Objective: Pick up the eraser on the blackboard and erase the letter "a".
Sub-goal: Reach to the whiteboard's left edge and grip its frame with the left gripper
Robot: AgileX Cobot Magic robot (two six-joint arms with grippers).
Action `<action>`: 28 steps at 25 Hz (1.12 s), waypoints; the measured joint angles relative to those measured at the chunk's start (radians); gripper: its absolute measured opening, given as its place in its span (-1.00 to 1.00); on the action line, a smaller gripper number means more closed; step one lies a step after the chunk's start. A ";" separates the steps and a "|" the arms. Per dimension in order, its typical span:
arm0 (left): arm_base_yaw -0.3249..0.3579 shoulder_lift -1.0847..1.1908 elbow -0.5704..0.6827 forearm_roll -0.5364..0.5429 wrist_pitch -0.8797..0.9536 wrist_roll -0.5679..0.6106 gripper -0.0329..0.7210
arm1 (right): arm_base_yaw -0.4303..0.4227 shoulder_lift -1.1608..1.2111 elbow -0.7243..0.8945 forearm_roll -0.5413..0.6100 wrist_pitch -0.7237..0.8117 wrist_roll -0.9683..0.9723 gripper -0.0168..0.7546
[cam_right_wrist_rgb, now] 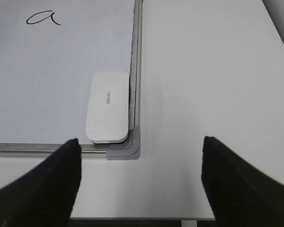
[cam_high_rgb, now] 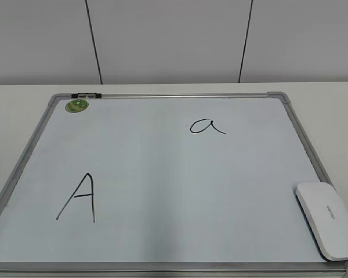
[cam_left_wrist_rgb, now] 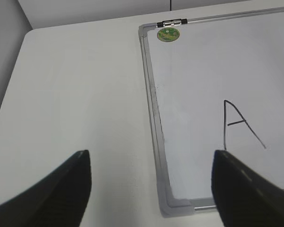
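Where exterior crops it, eraser (cam_right_wrist_rgb: pixel 109 107) abuts frame.

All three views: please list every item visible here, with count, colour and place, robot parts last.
blackboard: one, white with silver frame, flat on the table.
eraser: one, white, on the board's near right corner, against the frame.
letter "a": one, black, upper right of board centre.
capital "A": one, black, near left of the board.
green sticker: one, far left corner.
black clip: one, on the far frame edge by the sticker.
table: one, white.
left gripper: black jaws apart, empty.
right gripper: black jaws apart, empty.
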 joint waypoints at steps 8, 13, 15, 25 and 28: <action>-0.002 0.317 -0.052 0.000 -0.074 0.000 0.65 | 0.000 0.000 0.000 0.000 0.000 0.000 0.56; -0.002 0.497 -0.139 0.000 -0.076 0.000 0.65 | 0.000 0.000 0.000 0.000 0.000 0.000 0.56; -0.004 0.575 -0.180 0.000 -0.076 0.000 0.65 | 0.000 0.000 0.000 0.000 0.000 0.000 0.56; -0.004 0.928 -0.339 -0.010 -0.017 0.014 0.65 | 0.000 0.000 0.000 0.000 0.000 0.000 0.56; -0.004 1.019 -0.371 -0.023 -0.017 0.033 0.65 | 0.000 0.000 0.000 0.000 0.000 0.000 0.56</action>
